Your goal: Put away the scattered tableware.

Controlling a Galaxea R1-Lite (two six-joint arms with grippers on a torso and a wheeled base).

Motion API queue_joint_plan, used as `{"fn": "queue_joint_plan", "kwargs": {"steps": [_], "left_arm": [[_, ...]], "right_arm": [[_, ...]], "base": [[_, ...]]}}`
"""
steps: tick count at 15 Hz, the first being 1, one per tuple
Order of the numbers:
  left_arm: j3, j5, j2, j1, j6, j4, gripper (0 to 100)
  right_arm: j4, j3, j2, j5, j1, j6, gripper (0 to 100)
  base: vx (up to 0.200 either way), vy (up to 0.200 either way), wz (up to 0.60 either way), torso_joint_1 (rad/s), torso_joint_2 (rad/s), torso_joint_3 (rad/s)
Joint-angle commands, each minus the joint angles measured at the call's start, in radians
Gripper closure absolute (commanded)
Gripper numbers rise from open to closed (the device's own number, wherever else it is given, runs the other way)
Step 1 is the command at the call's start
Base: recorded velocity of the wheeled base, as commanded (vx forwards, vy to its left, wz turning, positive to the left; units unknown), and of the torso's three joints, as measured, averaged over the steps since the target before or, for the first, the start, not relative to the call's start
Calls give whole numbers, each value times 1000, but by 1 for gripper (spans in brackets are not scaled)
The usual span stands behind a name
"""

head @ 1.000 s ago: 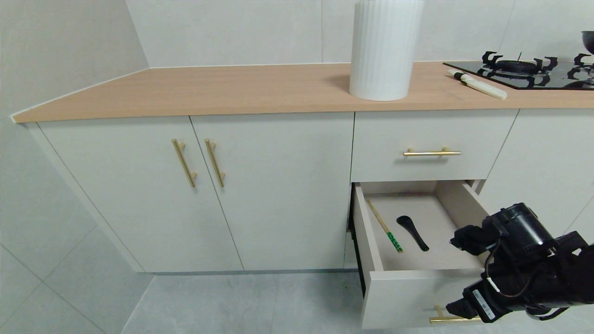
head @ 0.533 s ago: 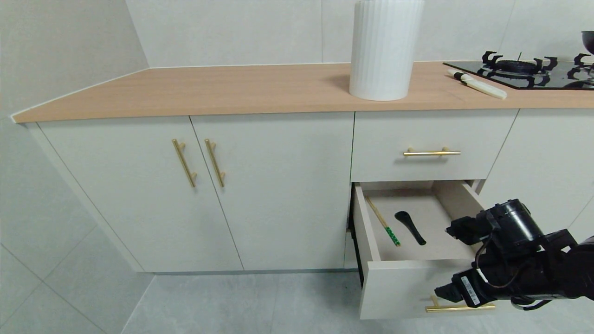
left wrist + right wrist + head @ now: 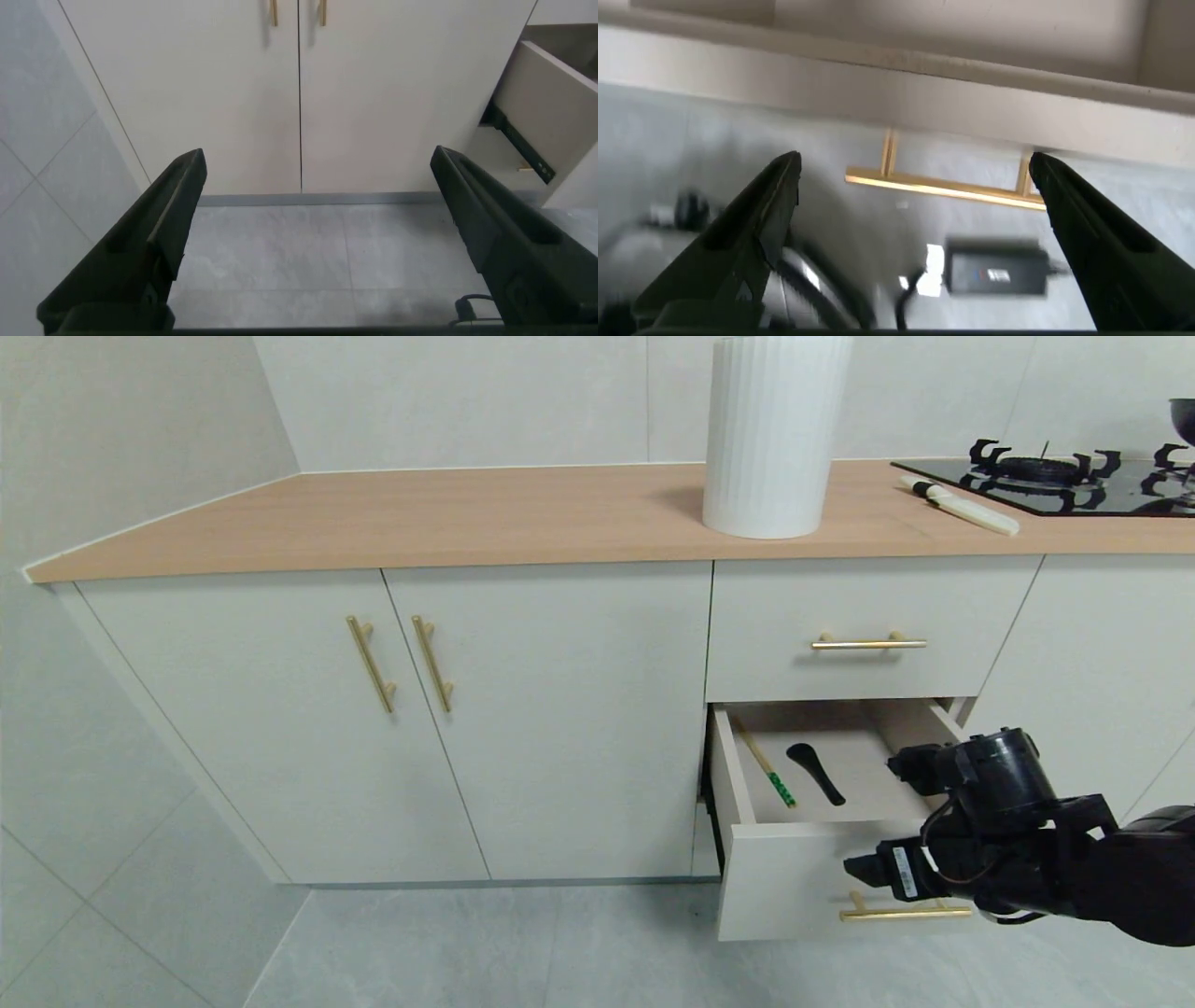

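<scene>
Chopsticks [image 3: 767,773] and spoon [image 3: 816,773], where from the right pincer [image 3: 913,166]?
— Eleven o'clock, inside the half-open drawer [image 3: 794,887], lying eleven-to-five — pincer spread, facing the handle [image 3: 904,914]

Left gripper [image 3: 318,163]: both black fingers [image 3: 163,224] spread wide apart, nothing between them, hanging above the grey tiled floor [image 3: 308,252].
Far side: pair of pale cabinet doors [image 3: 374,103], shut, seam running between them. Lower ends of two gold handles [image 3: 274,13] visible, one either side of the seam.
Grey kickboard [image 3: 318,199] runs under the doors where they meet the floor.
Right of the doors: drawer [image 3: 551,103] pulled out from the cabinet front, black slide rail [image 3: 519,149] visible beneath its side panel.
Left of the cabinet: pale tiled wall [image 3: 47,187].
</scene>
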Motion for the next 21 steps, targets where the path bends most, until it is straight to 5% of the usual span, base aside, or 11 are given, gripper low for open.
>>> {"fn": "queue_joint_plan", "kwargs": {"steps": [1,14,21], "left_arm": [[0,0,2,0,-1,0,0],[0,0,2,0,-1,0,0],[0,0,2,0,-1,0,0]], "right_arm": [[-52,0,72,-18,-1,12,0],[-816,52,381,-100,-53,23,0],[-988,-40,509,-153,-70,23,0]], "base": [[0,0,0,0,0,0],[0,0,0,0,0,0],[0,0,0,0,0,0]]}}
